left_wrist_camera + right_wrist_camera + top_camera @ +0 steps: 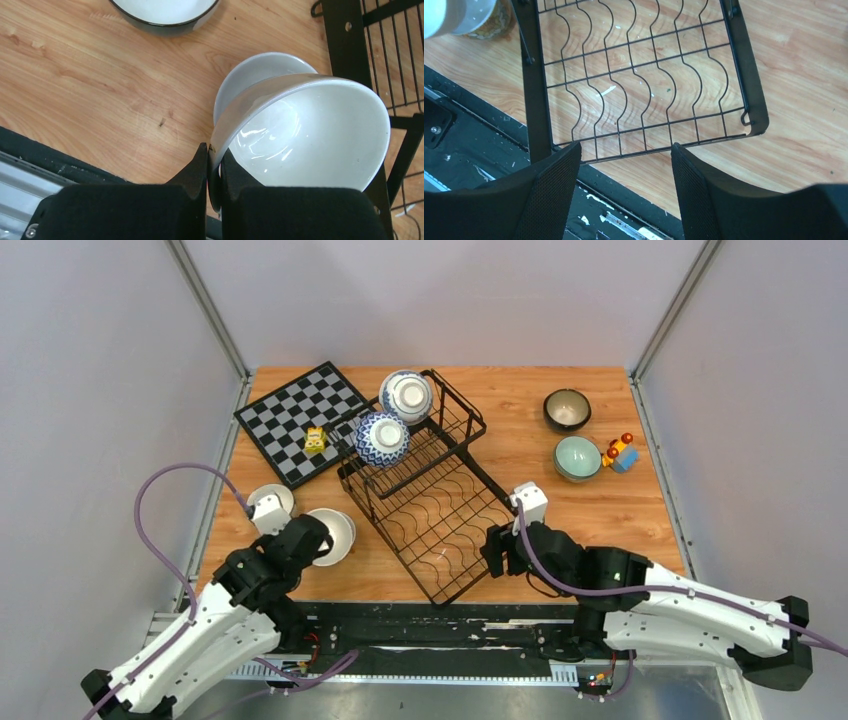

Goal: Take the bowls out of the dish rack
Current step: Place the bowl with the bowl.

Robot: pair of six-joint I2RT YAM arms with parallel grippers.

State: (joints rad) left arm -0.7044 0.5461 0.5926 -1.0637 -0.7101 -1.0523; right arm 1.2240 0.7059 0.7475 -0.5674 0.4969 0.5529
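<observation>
The black wire dish rack (437, 502) lies across the middle of the table. Two blue-and-white bowls (406, 395) (381, 437) rest in its raised upper basket. My left gripper (214, 152) is shut on the rim of a white bowl (310, 135), tilted above another white bowl left of the rack (347, 45). A white dark-rimmed bowl (270, 502) stands beside it. My right gripper (624, 150) is open and holds nothing, hovering over the near edge of the rack's wavy lower tray (536, 100).
A dark bowl (567, 409) and a pale teal bowl (577, 457) stand on the table at the far right, next to a small coloured toy (620, 452). A chessboard (300, 420) with a yellow piece (315, 440) lies at the far left.
</observation>
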